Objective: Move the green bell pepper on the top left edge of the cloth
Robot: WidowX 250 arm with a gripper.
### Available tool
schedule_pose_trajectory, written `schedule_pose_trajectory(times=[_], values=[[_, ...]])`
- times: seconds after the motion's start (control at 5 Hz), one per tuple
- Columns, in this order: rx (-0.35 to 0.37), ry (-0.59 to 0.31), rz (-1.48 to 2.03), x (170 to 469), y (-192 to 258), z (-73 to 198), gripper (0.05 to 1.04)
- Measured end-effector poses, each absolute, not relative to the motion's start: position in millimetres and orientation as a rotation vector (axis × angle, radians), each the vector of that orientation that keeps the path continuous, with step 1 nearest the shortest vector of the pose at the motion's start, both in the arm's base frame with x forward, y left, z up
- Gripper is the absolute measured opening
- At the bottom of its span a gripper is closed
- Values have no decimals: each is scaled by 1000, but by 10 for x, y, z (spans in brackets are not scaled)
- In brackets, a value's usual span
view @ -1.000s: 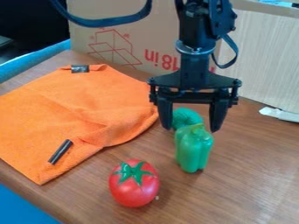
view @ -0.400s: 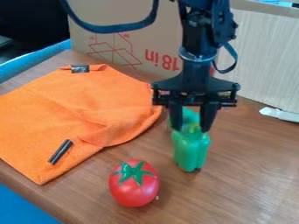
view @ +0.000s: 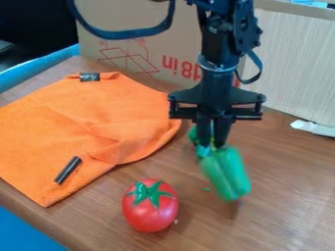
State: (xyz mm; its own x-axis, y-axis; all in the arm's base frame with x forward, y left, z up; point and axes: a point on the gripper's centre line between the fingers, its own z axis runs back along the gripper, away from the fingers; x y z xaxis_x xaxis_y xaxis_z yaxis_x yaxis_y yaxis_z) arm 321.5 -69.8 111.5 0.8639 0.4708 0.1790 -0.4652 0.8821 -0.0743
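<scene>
My gripper (view: 212,144) hangs right of the orange cloth, shut on the top end of the green bell pepper (view: 227,174). Below the fingertips the pepper tilts, its lower end toward the right and front, with a small dark shadow under that end. The orange cloth (view: 98,115) lies spread on the left side of the table, a black strip near its front corner and a dark patch on its far edge.
A red tomato (view: 150,206) sits on the wooden table (view: 288,196) in front of the cloth. Behind the fingers is another green object (view: 194,135), mostly hidden. A cardboard box (view: 140,59) stands at the back, and a white item (view: 314,128) lies far right.
The gripper's fingers have come together from wide apart and taken hold of the pepper's top. The pepper has gone from upright to tilted, its lower end swinging right and toward the front.
</scene>
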Motion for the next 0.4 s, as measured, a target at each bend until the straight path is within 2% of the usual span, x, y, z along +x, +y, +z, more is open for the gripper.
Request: schedule_pose_trajectory(times=[0.2,0.4], values=[[-41,-167,524,3228,-592,1162,83],[-94,-185,591,3326,-441,1425,83]])
